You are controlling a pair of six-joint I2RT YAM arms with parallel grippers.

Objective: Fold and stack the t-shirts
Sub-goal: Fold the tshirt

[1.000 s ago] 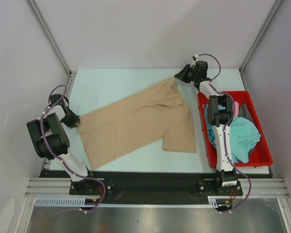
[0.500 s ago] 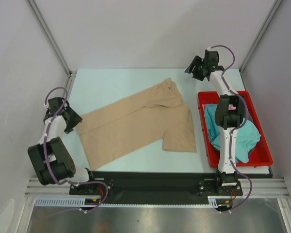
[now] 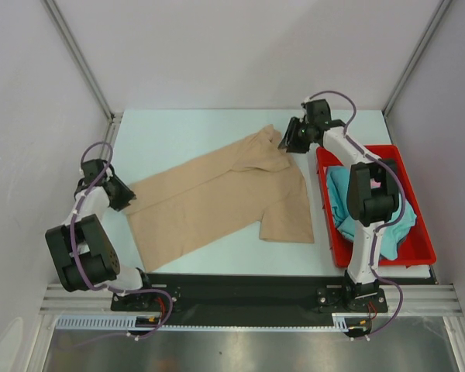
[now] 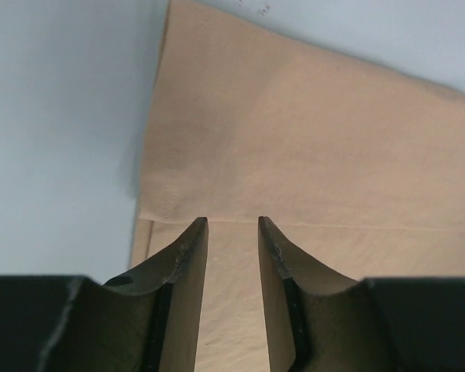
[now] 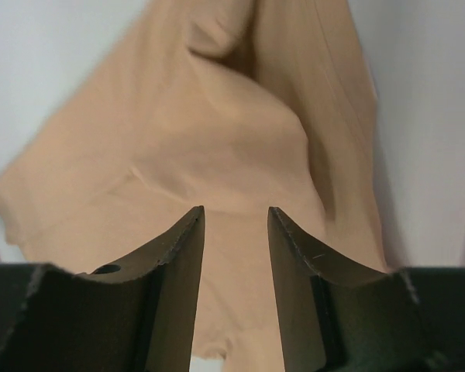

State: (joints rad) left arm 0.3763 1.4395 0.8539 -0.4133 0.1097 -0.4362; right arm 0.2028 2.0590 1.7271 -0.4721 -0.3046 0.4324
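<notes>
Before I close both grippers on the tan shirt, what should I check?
1. Jaws of left gripper apart: ok.
2. Jaws of right gripper apart: ok.
3. Left arm's tips over the tan shirt: ok, at its far-left corner.
4. Right arm's tips over cloth: ok, at the far end.
5. Cloth lying flat: not ok, far end is rumpled.
6. The teal shirt inside the red bin: ok.

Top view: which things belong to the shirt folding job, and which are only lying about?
For the job:
- tan shirt, spread out
- teal shirt, bunched in the bin

Not for the job:
- red bin, which only holds shirts
- table
</notes>
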